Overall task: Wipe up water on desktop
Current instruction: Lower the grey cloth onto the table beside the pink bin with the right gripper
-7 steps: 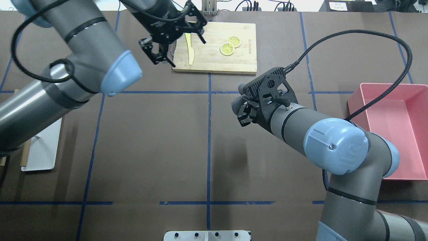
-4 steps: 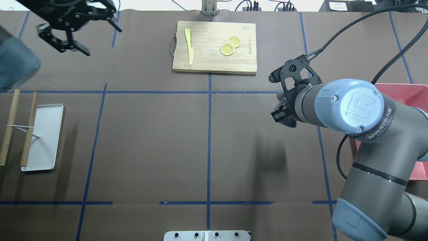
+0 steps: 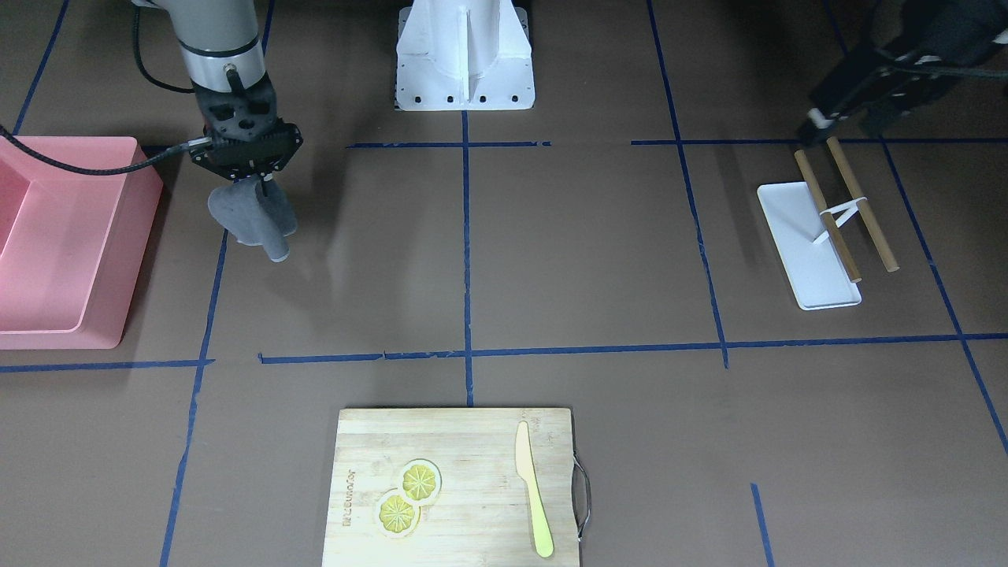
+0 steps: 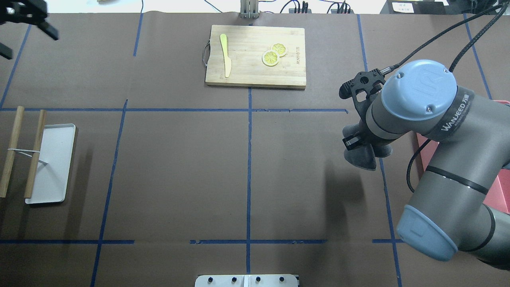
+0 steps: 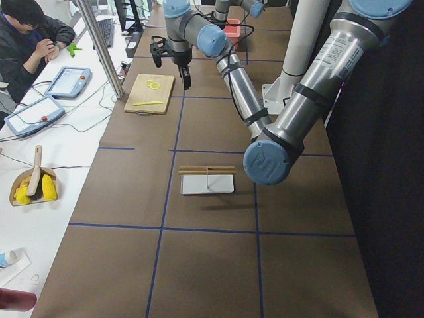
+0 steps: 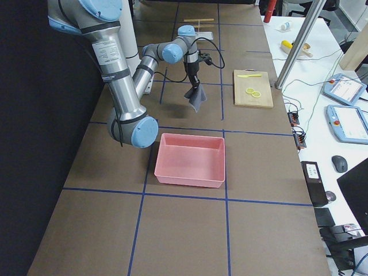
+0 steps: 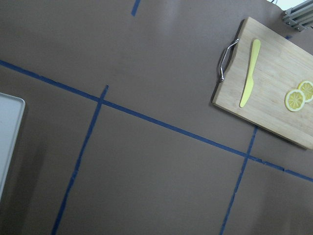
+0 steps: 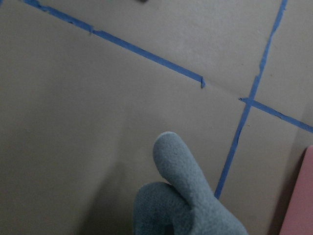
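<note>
**Grey cloth held over the taped desktop**

Brown and matte, the large flat desktop (image 4: 179, 171) crossed by dark-blue tape lines fills every view. At the robot's right end sits a rectangular pink plastic bin (image 3: 134, 236). A light bamboo cutting board (image 3: 472, 472) lies at the far edge and carries a yellow knife (image 3: 534, 496) and two lemon slices (image 3: 407, 500). A small white tray (image 3: 803, 252) rests at the left end. The right gripper (image 3: 253, 183) is clamped on a crumpled grey fleece cloth (image 3: 250, 216), which hangs over the desktop near the bin. The left gripper (image 5: 171, 66) hovers high, its fingers spread apart.
</note>
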